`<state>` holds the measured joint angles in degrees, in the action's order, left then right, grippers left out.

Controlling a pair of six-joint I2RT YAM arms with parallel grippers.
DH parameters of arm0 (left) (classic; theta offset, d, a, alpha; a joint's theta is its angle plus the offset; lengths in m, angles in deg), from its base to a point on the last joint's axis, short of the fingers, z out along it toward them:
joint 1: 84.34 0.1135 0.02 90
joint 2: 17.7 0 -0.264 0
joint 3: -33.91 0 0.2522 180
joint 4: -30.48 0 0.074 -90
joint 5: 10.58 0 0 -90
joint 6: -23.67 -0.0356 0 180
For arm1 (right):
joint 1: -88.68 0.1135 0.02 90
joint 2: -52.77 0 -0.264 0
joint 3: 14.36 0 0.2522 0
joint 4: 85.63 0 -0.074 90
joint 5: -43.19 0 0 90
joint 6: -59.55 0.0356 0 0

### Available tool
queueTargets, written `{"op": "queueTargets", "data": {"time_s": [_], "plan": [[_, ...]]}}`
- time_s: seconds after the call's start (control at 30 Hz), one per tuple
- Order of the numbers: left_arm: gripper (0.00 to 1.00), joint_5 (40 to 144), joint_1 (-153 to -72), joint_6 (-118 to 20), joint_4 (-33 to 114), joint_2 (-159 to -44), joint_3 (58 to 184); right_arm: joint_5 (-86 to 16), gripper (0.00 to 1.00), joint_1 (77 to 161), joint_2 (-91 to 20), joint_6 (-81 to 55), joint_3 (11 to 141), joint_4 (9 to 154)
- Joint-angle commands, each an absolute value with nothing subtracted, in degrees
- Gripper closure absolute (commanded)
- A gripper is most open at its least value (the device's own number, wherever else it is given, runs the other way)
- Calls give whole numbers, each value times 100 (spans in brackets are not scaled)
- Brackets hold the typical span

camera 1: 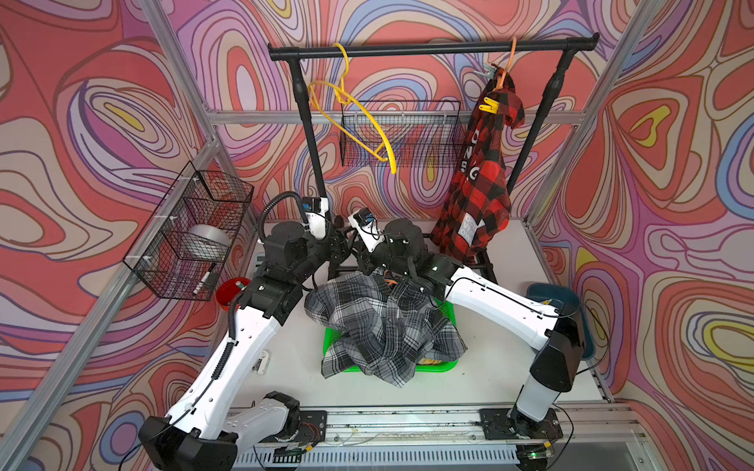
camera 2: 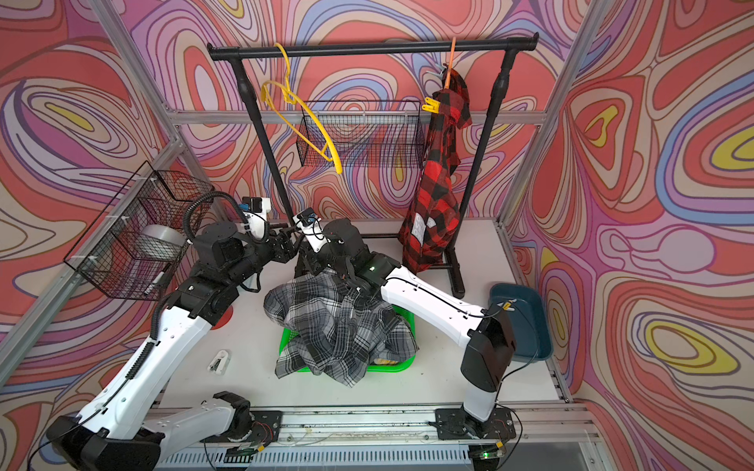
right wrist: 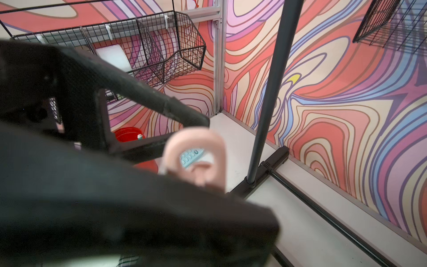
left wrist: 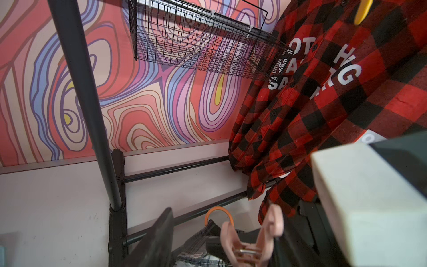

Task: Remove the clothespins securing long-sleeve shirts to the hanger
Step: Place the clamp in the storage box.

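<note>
Nearest my left wrist camera: one pink clothespin (left wrist: 231, 240), between the spread jaws of the left gripper (left wrist: 219, 233), above the grey shirt (camera 1: 379, 326) heaped on a green basket (camera 1: 444, 365). Right gripper (camera 1: 367, 261) was pressed together; on what, I couldn't tell.

white link shells, black joints, thin black cables; left arm (camera 1: 245, 338) carries a ribbed black hose (camera 1: 264, 214).

I have the left arm (camera 1: 245, 338) reaching up from 7 o'clock and the right arm (camera 1: 497, 306) from 4 o'clock. Both elbows are bent outward, and the wrists meet just past centre toward 12. The left gripper (left wrist: 228, 222) has its jaws apart. The right gripper (camera 1: 363, 261) tips downward close beside it. Its wrist view is blurred, but its jaws look closed.
</note>
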<state>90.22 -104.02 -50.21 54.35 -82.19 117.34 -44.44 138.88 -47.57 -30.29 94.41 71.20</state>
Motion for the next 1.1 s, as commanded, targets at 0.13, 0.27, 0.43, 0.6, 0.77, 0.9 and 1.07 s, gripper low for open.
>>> {"op": "queueTargets", "data": {"time_s": [0.13, 0.27, 0.43, 0.6, 0.77, 0.9, 1.07], "plan": [[27, 8741, -10324, -4964, 5221, -8068, 11744, -4574, 100, 13870, -4306, -2923, 9085, 7210], [12, 8890, -10325, -4941, 5050, -8033, 11658, -4584, 100, 13875, -4268, -2915, 9011, 7218], [0, 8954, -10320, -4972, 5016, -7993, 11651, -4544, 100, 13876, -4294, -2886, 8988, 7216], [0, 8689, -10295, -4957, 4921, -7862, 11590, -4543, 100, 13876, -4210, -2783, 8823, 7246], [0, 8414, -10061, -4739, 4744, -7674, 11452, -4877, 100, 13877, -3706, -2596, 8351, 7069], [0, 8616, -9538, -4081, 4597, -7566, 11283, -5442, 100, 13868, -3042, -2347, 7705, 6729], [0, 8911, -9173, -3835, 4375, -7536, 11095, -6086, 100, 13543, -2103, -1566, 7056, 5728]]}}
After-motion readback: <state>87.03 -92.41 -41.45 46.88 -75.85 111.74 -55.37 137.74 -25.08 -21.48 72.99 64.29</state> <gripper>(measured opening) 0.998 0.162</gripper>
